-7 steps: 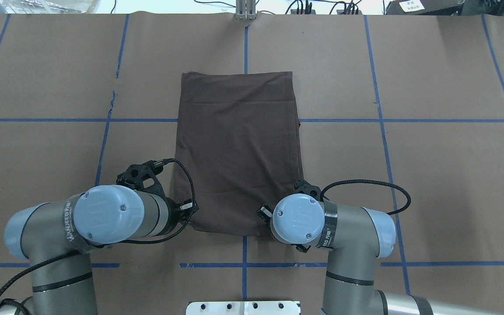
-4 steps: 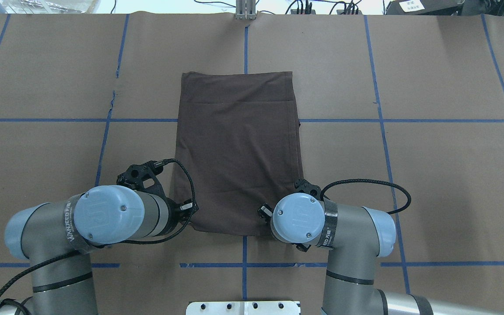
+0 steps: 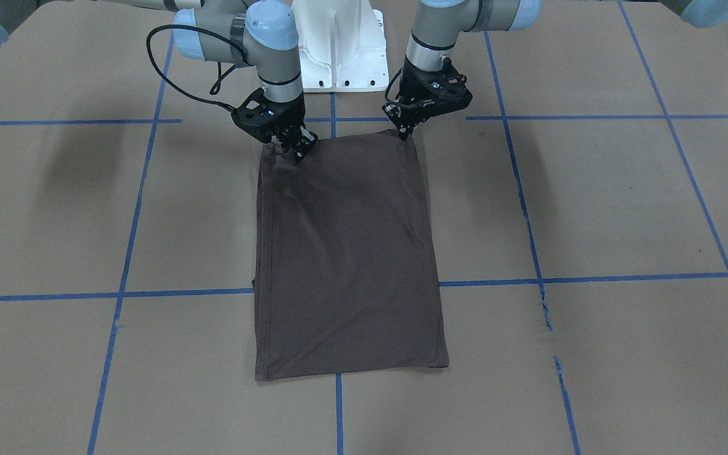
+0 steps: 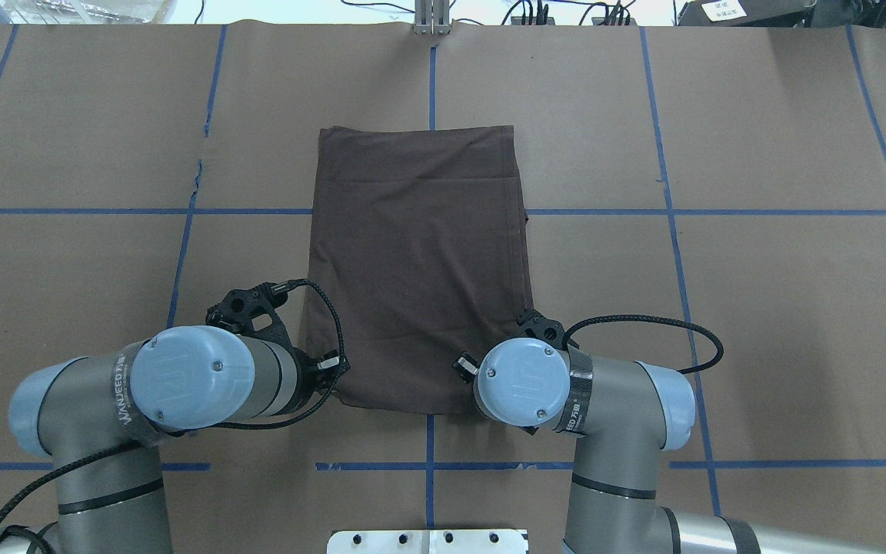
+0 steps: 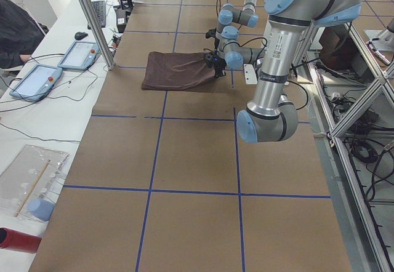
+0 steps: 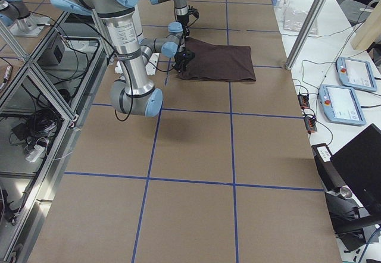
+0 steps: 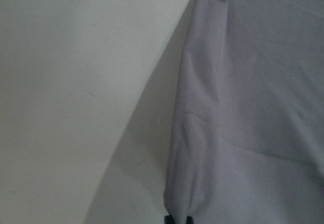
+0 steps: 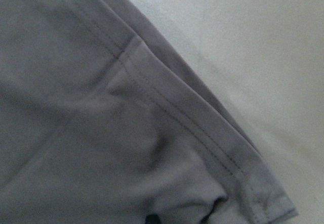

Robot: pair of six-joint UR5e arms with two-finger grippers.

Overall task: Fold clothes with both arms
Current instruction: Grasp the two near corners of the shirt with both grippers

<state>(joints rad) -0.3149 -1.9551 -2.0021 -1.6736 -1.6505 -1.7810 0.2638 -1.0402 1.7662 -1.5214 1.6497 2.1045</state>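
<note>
Just in front of the white base, the two claws come down on the edge of the T-shirt that lies closest to it, one at each corner. The left claw is pinched on its corner: in its wrist view the cloth draws to a point right at the fingertips. The right claw is still closing on the other corner, where the fabric bunches and puckers around the dark tips. Taking both corners at once looks meant to keep that edge taut and level, so it can be carried away from the base and laid over the far end for the next fold.

The shirt stretches straight out from the base as a tall, narrow rectangle, with the sleeves tucked out of sight. It is a soft, matte, dark brown knit, and the stitched hem shows two neat rows of thread. Faint creases run along its length, and a crosswise line marks a layered edge near its far end. Under it and beyond, the table is covered in dull brown paper, flat and smooth, ruled by blue tape lines.
</note>
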